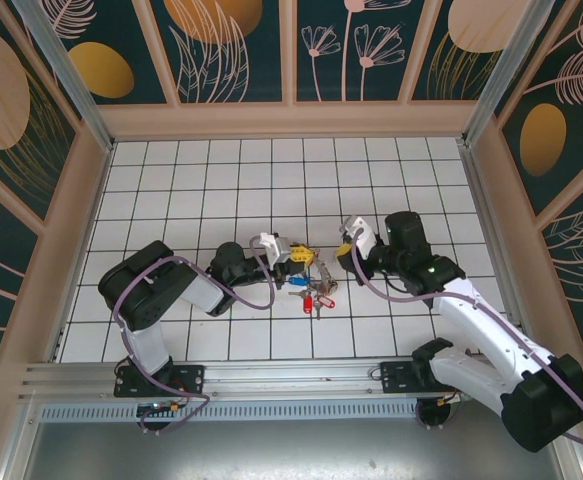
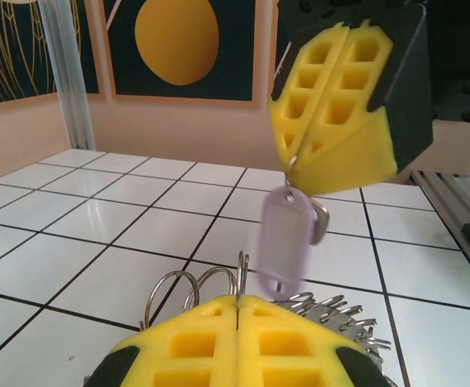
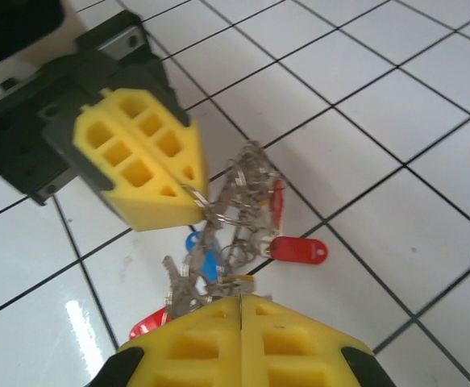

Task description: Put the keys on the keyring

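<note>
Near centre of the white tiled floor (image 1: 221, 170), top view, both arms reach inward and their tips almost meet. The left gripper (image 1: 296, 256) sits at 9 o'clock of the right gripper (image 1: 345, 250), close but apart.

Left gripper: yellow foam pads (image 2: 194, 347) are pressed flat together, no gap at the seam. From the right wrist cam its tip pinches a thin wire loop at the top of the keys (image 1: 313, 292), approx 10 o'clock of the bunch.

Right gripper: pads likewise closed tight. From the left wrist cam its tip nips a small ring, and a pale lilac tag (image 2: 279, 242) hangs straight down from that ring. One silvery key blade shows just behind the tag at 2 o'clock.

Keys: one tangled bunch at 6 o'clock of the gap btwn the two tips in top view, held by the left grip only. Whether the lower part rests on the tile or hangs just over it, can't tell. Silvery metal, jagged blades.

Tags, right wrist cam:
- red tag (image 3: 299, 250) at 4 o'clock of the bunch, lying flat on a tile
- blue tag (image 3: 206, 260) at 7 o'clock

Smallest bits, left wrist cam:
- a few thin wire loops (image 2: 194, 286) stand upright just past the left pads
- a stack of split rings (image 2: 335, 310) is at 3 o'clock of them

Which loop is the keyring: can't tell, too tangled.
</note>
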Robot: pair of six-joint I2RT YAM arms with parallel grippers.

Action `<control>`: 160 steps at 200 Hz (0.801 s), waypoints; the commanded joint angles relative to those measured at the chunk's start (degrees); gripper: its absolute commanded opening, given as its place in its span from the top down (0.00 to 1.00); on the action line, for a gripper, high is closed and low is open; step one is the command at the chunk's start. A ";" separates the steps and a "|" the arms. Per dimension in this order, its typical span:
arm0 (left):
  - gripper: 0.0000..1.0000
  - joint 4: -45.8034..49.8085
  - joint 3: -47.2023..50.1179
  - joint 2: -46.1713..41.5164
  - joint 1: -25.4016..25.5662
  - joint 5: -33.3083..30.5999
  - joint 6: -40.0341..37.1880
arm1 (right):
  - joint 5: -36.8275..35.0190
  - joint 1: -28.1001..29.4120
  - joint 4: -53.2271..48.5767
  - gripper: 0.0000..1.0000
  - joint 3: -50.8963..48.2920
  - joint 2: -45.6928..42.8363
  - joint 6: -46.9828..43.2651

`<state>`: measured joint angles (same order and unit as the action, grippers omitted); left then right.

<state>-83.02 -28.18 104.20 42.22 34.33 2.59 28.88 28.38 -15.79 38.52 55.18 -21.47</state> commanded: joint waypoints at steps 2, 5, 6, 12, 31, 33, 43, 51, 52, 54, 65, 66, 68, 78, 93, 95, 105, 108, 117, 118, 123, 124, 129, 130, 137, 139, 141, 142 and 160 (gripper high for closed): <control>1.00 -1.00 -1.60 -1.02 0.66 -0.38 -1.40 | 4.78 1.43 -0.20 1.00 2.33 1.27 -3.22; 1.00 -1.12 -1.57 -0.98 0.70 -0.45 -1.34 | 4.78 1.56 -0.06 1.00 2.41 1.45 -3.21; 1.00 -1.10 -1.59 -0.95 0.73 -0.47 -1.31 | 4.78 1.62 -0.04 1.00 2.51 1.57 -3.22; 1.00 -1.29 -1.61 -0.77 0.85 -0.74 -1.01 | 4.70 1.83 0.03 1.00 2.73 2.16 -3.29; 1.00 -1.72 -1.61 -0.33 1.19 -1.75 -0.53 | 4.51 2.46 0.50 1.00 3.47 3.40 -3.07; 1.00 -1.75 -1.57 -0.28 1.20 -1.79 -0.49 | 4.51 2.53 0.61 1.00 3.48 3.48 -3.05; 1.00 -2.05 -1.57 -0.11 1.29 -2.11 -0.31 | 4.43 2.64 1.29 1.00 3.51 3.64 -2.55; 1.00 -2.36 -1.44 0.05 1.25 -2.12 0.02 | 4.52 2.64 1.55 1.00 3.63 3.79 -2.36; 1.00 -2.38 -1.43 0.04 1.27 -2.14 -0.01 | 4.56 2.64 1.60 1.00 3.61 3.88 -2.26; 1.00 -2.40 -1.43 0.06 1.26 -2.00 -0.01 | 4.61 2.64 1.63 1.00 3.65 3.86 -2.26; 1.00 -2.71 -1.40 0.21 1.26 -1.78 0.27 | 4.44 2.69 1.90 1.00 3.67 4.18 -1.84; 1.00 -2.73 -1.37 0.26 1.27 -1.80 0.29 | 4.39 2.67 1.90 1.00 3.67 4.16 -1.83; 1.00 -2.82 -1.38 0.33 1.29 -1.76 0.30 | 4.29 2.65 1.90 1.00 3.60 4.20 -1.75; 1.00 -3.15 -1.37 0.55 1.31 -1.60 0.58 | 3.64 2.64 1.99 1.00 3.60 4.52 -1.31; 1.00 -3.37 -1.43 0.95 1.38 -1.66 1.01 | 2.77 4.45 2.49 1.00 3.60 4.91 -0.36; 1.00 -3.33 -1.50 0.99 1.36 -1.66 1.01 | 2.78 4.48 2.62 1.00 3.65 4.93 -0.29; 1.00 -3.37 -1.67 1.04 1.38 -1.56 1.11 | 2.63 4.98 3.15 1.00 3.75 5.33 0.45; 1.00 -3.35 -1.74 1.16 1.38 -1.60 1.19 | 2.35 5.13 3.36 1.00 3.75 5.47 0.77; 1.00 -3.37 -1.76 1.22 1.45 -1.68 1.27 | 1.81 5.49 4.11 1.00 3.83 5.80 1.53; 1.00 -3.33 -1.77 1.24 1.46 -1.70 1.28 | 1.71 5.56 4.15 1.00 3.88 5.81 1.62; 1.00 -3.24 -1.79 1.24 1.41 -1.72 1.22 | 1.35 5.69 4.55 1.00 3.92 5.88 2.23; 1.00 -3.22 -1.79 1.25 1.44 -1.76 1.20 | 1.22 5.70 4.55 1.00 3.92 5.94 2.54; 1.00 -3.12 -1.79 1.22 1.46 -1.81 1.19 | 0.84 5.76 5.11 1.00 4.02 5.99 3.23; 1.00 -3.02 -1.79 1.24 1.46 -1.81 1.19 | 0.74 5.74 5.22 1.00 4.02 6.04 3.35; 1.00 -2.87 -1.79 1.18 1.45 -2.01 1.12 | 0.04 5.81 5.83 1.00 4.02 6.08 4.61; 1.00 -2.85 -1.74 1.18 1.46 -2.14 1.11 | -0.16 5.85 6.03 1.00 4.02 6.06 5.00; 1.00 -2.85 -1.71 1.13 1.46 -2.18 1.10 | -0.46 5.95 6.23 1.00 3.97 6.05 5.27; 1.00 -2.85 -1.75 1.11 1.42 -2.26 1.10 | -0.65 6.01 6.35 1.00 3.91 6.07 5.51; 1.00 -2.52 -1.59 1.09 1.38 -3.09 1.18 | -3.29 6.32 6.73 1.00 3.36 5.96 7.10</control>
<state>-82.98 -28.84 104.86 43.20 32.42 3.09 28.91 33.98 -12.19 40.56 61.21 -18.04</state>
